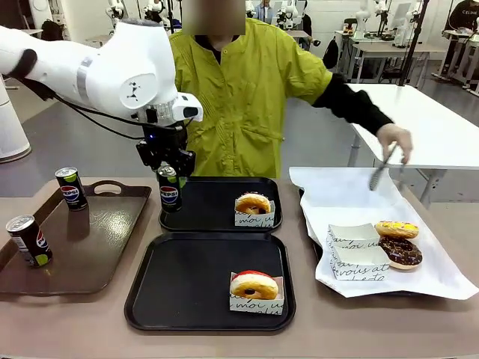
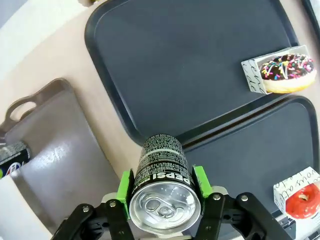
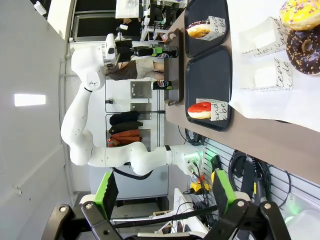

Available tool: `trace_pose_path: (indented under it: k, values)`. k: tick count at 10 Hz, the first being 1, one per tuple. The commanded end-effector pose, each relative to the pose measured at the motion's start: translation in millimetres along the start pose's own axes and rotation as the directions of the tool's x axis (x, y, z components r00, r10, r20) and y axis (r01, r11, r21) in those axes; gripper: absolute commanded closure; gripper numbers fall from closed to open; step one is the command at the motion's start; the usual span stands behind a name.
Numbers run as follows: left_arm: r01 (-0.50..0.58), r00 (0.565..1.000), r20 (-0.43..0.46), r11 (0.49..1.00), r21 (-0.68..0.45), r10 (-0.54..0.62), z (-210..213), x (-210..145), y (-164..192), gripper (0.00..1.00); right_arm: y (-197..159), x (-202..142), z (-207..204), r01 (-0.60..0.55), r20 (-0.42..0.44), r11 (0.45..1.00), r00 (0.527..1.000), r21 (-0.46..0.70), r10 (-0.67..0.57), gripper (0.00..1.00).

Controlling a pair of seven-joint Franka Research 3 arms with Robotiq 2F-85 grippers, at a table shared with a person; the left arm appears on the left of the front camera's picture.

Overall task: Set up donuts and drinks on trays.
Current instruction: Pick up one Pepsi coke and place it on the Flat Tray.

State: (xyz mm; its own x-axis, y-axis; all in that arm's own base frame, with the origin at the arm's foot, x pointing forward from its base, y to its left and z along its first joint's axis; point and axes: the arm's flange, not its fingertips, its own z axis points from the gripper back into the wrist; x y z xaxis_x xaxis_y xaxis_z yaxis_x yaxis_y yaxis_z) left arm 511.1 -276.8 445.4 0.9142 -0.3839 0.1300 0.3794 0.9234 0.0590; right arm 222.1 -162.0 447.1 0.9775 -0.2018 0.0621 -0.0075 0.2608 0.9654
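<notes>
My left gripper (image 1: 168, 167) is shut on the top of a black Pepsi can (image 1: 170, 194), held upright at the left front corner of the far black tray (image 1: 217, 221). Whether the can touches the tray I cannot tell. In the left wrist view the green pads (image 2: 125, 187) clamp the can (image 2: 162, 155) by its lid end. That tray holds a boxed chocolate-sprinkle donut (image 2: 287, 72). The near black tray (image 1: 187, 284) carries a boxed red donut (image 1: 254, 286). My right gripper (image 3: 165, 200) is open and holds nothing, off to the table's side.
A glossy brown tray (image 1: 97, 247) at the left holds two more cans (image 1: 71, 187) (image 1: 28, 239). On white paper (image 1: 344, 194) at the right lie two empty boxes (image 1: 355, 250), a yellow donut (image 1: 397, 229) and a chocolate donut (image 1: 400, 252). The person's hand (image 1: 395, 140) holds tongs above the paper.
</notes>
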Motion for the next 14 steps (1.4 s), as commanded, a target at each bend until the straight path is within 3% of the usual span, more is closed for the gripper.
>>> trace_pose_path:
  k: [1, 3, 5, 6, 8, 9, 11, 14]
  values:
    - [0.036, 0.999, 0.007, 0.999, -0.018, -0.036, -26, 27, -6, 0.42, -1, -1, -1, -0.003, 0.000, 1.000, 1.000, 0.007, 0.003, 0.00]
    - [0.039, 0.999, 0.004, 0.998, -0.048, -0.039, -44, 49, -3, 0.42, -1, -1, -1, -0.003, 0.000, 1.000, 1.000, 0.007, 0.003, 0.00]
    - [0.031, 0.999, 0.019, 0.998, -0.055, -0.030, -54, 49, 1, 0.42, -1, -1, -1, -0.003, 0.000, 1.000, 1.000, 0.007, 0.003, 0.00]
    - [0.043, 0.999, 0.018, 0.997, -0.059, -0.042, -54, 50, 2, 0.00, -1, -1, -1, -0.003, 0.000, 1.000, 1.000, 0.007, 0.003, 0.00]
    - [0.055, 0.998, 0.021, 0.997, -0.056, -0.053, -42, 46, 2, 0.00, -1, -1, -1, -0.003, 0.000, 1.000, 1.000, 0.007, 0.003, 0.00]
    - [0.086, 0.996, 0.029, 0.995, -0.047, -0.085, -29, 40, -1, 0.19, -1, -1, -1, -0.003, 0.000, 1.000, 1.000, 0.007, 0.003, 0.00]
    - [0.115, 0.993, 0.045, 0.993, -0.032, -0.113, 5, 21, -4, 0.00, -1, -1, -1, -0.003, 0.000, 1.000, 1.000, 0.007, 0.003, 0.00]
    - [0.022, 0.999, 0.040, 0.998, 0.056, -0.024, 39, -19, -1, 0.00, -1, -1, -1, -0.003, 0.000, 1.000, 1.000, 0.007, 0.003, 0.00]
